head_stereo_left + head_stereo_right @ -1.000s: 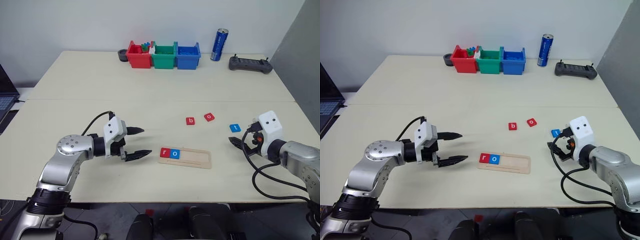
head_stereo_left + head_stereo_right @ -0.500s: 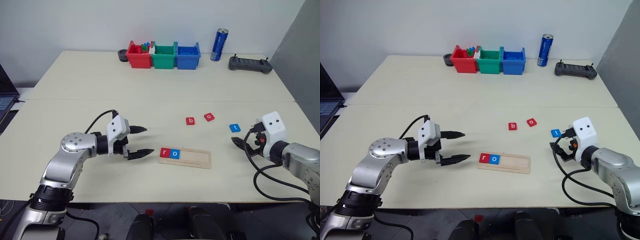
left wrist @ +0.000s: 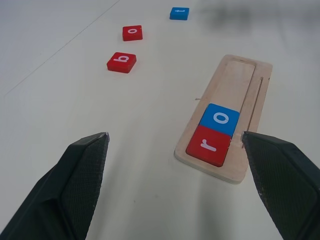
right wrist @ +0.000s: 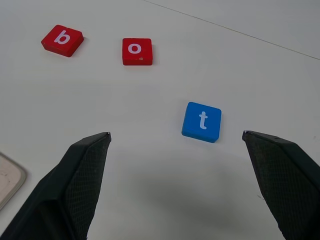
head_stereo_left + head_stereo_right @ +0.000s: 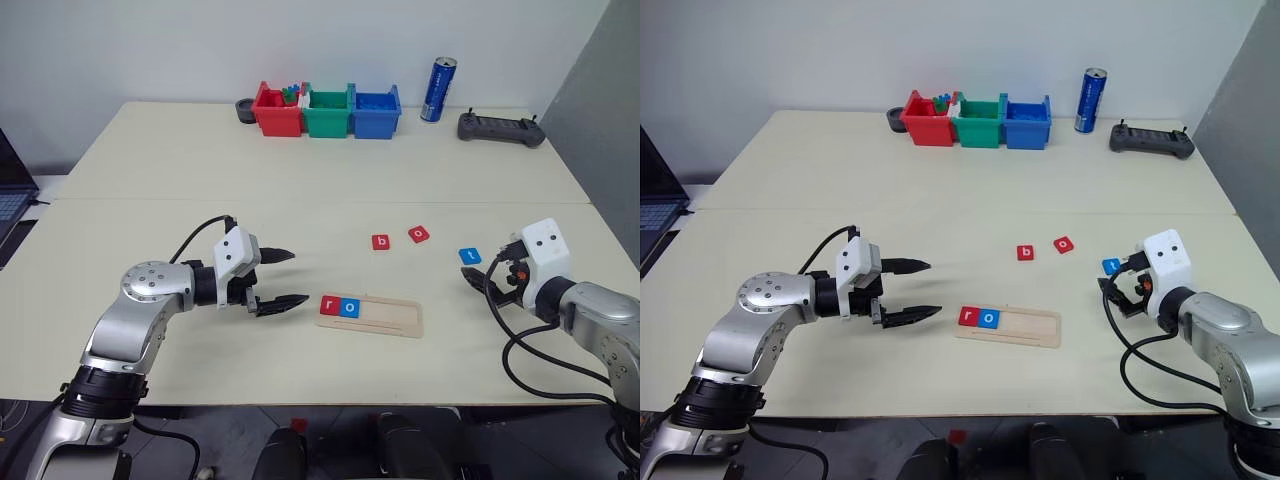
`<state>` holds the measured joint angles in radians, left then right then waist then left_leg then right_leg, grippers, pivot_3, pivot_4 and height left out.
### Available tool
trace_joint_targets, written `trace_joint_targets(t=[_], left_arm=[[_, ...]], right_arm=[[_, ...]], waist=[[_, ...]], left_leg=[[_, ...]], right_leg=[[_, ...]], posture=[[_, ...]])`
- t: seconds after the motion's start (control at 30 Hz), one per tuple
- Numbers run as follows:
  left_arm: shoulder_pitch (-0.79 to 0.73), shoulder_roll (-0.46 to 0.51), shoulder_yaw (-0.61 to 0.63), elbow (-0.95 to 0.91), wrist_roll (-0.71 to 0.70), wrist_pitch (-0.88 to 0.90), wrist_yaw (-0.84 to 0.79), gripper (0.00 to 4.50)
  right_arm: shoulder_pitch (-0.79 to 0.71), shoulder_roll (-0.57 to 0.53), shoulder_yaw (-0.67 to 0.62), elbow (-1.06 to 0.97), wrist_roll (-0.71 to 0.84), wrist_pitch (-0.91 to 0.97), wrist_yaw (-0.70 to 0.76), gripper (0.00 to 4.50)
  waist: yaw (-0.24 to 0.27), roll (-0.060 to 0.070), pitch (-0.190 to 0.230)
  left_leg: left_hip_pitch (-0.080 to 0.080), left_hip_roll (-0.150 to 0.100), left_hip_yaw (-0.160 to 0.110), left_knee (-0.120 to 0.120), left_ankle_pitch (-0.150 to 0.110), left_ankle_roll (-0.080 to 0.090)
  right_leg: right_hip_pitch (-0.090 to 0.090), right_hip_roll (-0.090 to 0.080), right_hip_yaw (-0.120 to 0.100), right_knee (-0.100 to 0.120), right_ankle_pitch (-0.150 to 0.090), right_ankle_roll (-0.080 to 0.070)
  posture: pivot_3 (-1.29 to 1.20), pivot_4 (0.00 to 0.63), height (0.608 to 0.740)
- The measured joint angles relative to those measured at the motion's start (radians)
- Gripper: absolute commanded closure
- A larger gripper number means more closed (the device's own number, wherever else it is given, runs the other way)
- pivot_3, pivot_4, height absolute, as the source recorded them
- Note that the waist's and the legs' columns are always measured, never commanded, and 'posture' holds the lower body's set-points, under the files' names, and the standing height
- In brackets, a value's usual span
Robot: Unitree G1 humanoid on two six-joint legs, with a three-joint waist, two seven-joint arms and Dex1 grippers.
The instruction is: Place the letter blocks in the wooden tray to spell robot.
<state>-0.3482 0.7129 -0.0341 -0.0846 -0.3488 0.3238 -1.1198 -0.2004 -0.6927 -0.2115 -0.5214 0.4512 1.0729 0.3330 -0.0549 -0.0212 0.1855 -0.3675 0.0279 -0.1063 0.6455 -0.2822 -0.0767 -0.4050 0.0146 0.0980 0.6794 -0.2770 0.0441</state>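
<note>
**Two Tiles Seated, Three Loose, Both Grippers Spread**

While the wooden tray [image 5: 370, 316] lies flat near the front edge of the table [image 5: 300, 170], the head views show two letter blocks seated at its left end: the red r block [image 5: 330, 305] and, touching it on the right, the blue o block [image 5: 349, 307]. The rest of the groove is bare. Beyond the tray lie the red b block [image 5: 381, 241] and the red o block [image 5: 418, 234], near each other but apart. The blue t block [image 5: 470, 256] lies further right. The left gripper [image 5: 282, 277] hangs just left of the tray, fingers spread, holding nothing. The right gripper [image 5: 1112, 294] sits just beside the t block, fingers spread and empty. At the far edge stand a red bin [image 5: 277, 111], a green bin [image 5: 329, 112], a blue bin [image 5: 376, 112], a can [image 5: 439, 89] and a black controller [image 5: 500, 128].

Left wrist view: the fingers stand wide apart, with the tray's r end near one fingertip [image 3: 255, 142]. The b, o and t blocks lie beyond.

Right wrist view: the fingers [image 4: 90, 160] stand wide apart; the t block lies on the table ahead, between their lines, touching neither.
</note>
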Motion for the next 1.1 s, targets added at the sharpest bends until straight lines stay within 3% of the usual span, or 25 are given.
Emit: trace_joint_targets(t=[0.5, 0.77, 1.1], left_arm=[[0.001, 0.001, 0.002, 0.000, -0.001, 0.010, 0.018, 0.02], [0.013, 0.020, 0.025, 0.060, 0.006, -0.028, 0.012, 0.02], [0.079, 0.052, 0.085, 0.070, -0.001, -0.028, 0.019, 0.02]], right_arm=[[-0.017, 0.019, 0.045, -0.002, 0.004, -0.020, 0.035, 0.00], [-0.184, 0.092, 0.230, 0.137, -0.073, -0.132, 0.056, 0.00], [-0.328, 0.353, 0.378, 0.349, -0.192, -0.180, -0.048, 0.00]], waist=[[0.000, 0.000, 0.000], [-0.005, 0.001, 0.000], [-0.008, 0.001, 0.001]], left_leg=[[0.000, 0.000, 0.000, 0.000, 0.000, 0.000], [0.000, 0.001, 0.000, 0.000, 0.000, 0.000], [-0.002, 0.001, -0.001, -0.001, 0.000, 0.000]], right_leg=[[0.000, 0.000, 0.000, 0.000, 0.000, 0.000], [-0.001, 0.001, 0.000, 0.000, 0.001, -0.001], [-0.003, 0.000, -0.001, 0.001, 0.002, -0.004]], posture=[[0.00, 0.150, 0.740], [0.00, 0.150, 0.740], [0.00, 0.150, 0.740]])
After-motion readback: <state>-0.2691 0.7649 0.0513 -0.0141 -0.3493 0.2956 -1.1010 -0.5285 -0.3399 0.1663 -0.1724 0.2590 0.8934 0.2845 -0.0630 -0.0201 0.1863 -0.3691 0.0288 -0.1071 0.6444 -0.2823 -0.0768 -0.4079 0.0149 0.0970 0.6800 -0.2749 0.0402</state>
